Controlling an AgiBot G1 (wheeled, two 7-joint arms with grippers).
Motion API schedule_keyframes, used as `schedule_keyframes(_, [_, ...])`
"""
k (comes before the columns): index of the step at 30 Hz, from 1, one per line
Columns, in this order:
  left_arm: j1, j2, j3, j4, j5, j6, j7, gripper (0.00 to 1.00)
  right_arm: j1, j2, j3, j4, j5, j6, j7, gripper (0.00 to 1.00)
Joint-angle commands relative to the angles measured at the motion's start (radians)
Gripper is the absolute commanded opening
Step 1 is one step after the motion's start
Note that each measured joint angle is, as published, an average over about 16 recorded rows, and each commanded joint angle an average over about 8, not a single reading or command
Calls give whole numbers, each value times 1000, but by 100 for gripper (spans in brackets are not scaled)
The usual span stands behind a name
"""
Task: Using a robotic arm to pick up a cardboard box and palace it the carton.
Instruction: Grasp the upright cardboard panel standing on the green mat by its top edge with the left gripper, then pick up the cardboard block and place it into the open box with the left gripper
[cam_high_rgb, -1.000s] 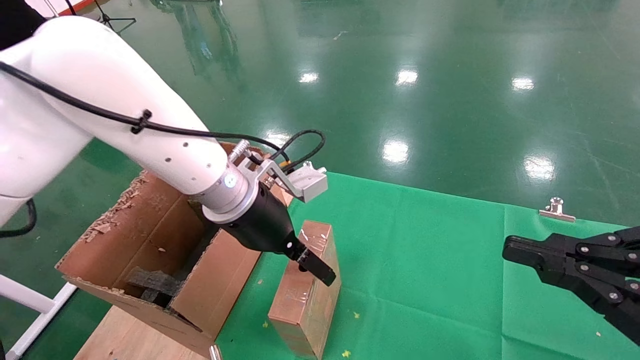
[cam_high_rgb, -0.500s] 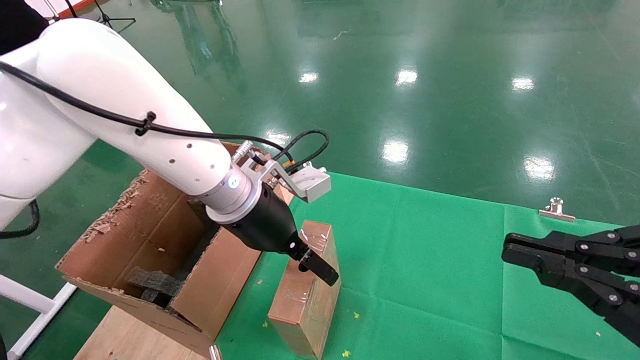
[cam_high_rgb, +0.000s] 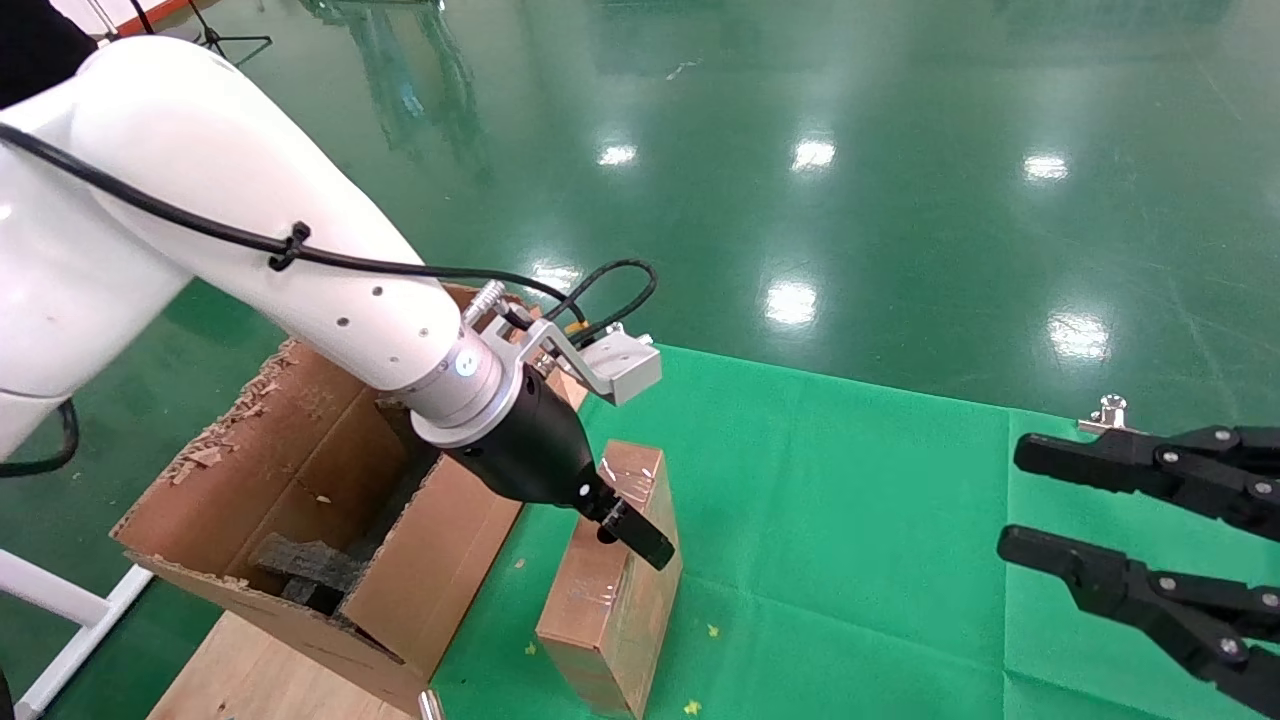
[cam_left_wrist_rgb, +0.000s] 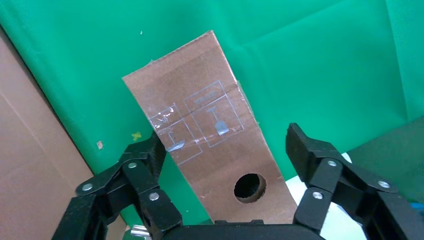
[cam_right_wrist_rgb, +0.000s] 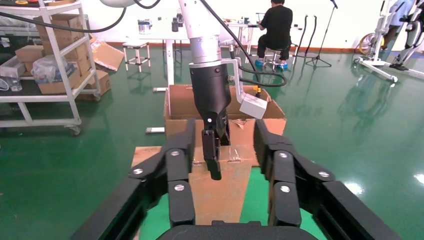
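Left arm: the white robotic arm (cam_high_rgb: 250, 250) is reached in from the left, with a black cable tied along it and a silver block (cam_high_rgb: 620, 365) mounted at the wrist.
Left gripper: the left gripper (cam_left_wrist_rgb: 225, 150) is held over the cardboard box, its black fingers (cam_left_wrist_rgb: 150, 155) spread wide; in the left wrist view one finger is seen on each long side of the box, and nothing is clamped. Whether the fingers touch the box sides cannot be told.
Cardboard box: the cardboard box (cam_high_rgb: 615, 580) is set on the green cloth (cam_high_rgb: 850, 520), just to the right of the carton, its long side running from near to far. Clear tape and a printed label are shown on its top face, and a round hole (cam_left_wrist_rgb: 249, 186) is seen in that face toward the gripper's base.
Carton: the carton (cam_high_rgb: 300, 500) is placed at the left edge of the cloth, partly on a bare wooden board (cam_high_rgb: 240, 670). Its flaps are ragged and torn, and dark grey foam (cam_high_rgb: 300, 570) is lying inside.
Right gripper: the right gripper (cam_high_rgb: 1010, 500) is held at the right edge above the cloth, well apart from the box, with its black fingers parted and nothing between them.
Clip: a metal clip (cam_high_rgb: 1110, 415) is fixed on the far edge of the cloth, just behind the right gripper.
Floor: a shiny green floor (cam_high_rgb: 800, 150) is spread beyond the cloth.
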Motion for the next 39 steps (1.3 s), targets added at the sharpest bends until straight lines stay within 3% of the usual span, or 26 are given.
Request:
schedule_keyframes(1, [0, 0, 0, 0, 0, 0, 0, 0, 0, 0, 0, 0, 0, 0, 0, 100])
schedule_keyframes(13, [0, -2, -2, 7, -1, -1, 5, 0, 0, 0, 0, 0, 0, 0, 0, 100])
schedule_keyframes(18, [-2, -27, -22, 14, -40, -13, 54, 0, 0, 0, 0, 0, 0, 0, 0, 100])
schedule_keyframes(27, [-98, -167, -143, 8, -131, -74, 223, 0, 0, 0, 0, 0, 0, 0, 0, 100])
schedule_keyframes(39, [-270, -369, -239, 87, -32, -99, 444, 0, 0, 0, 0, 0, 0, 0, 0, 100])
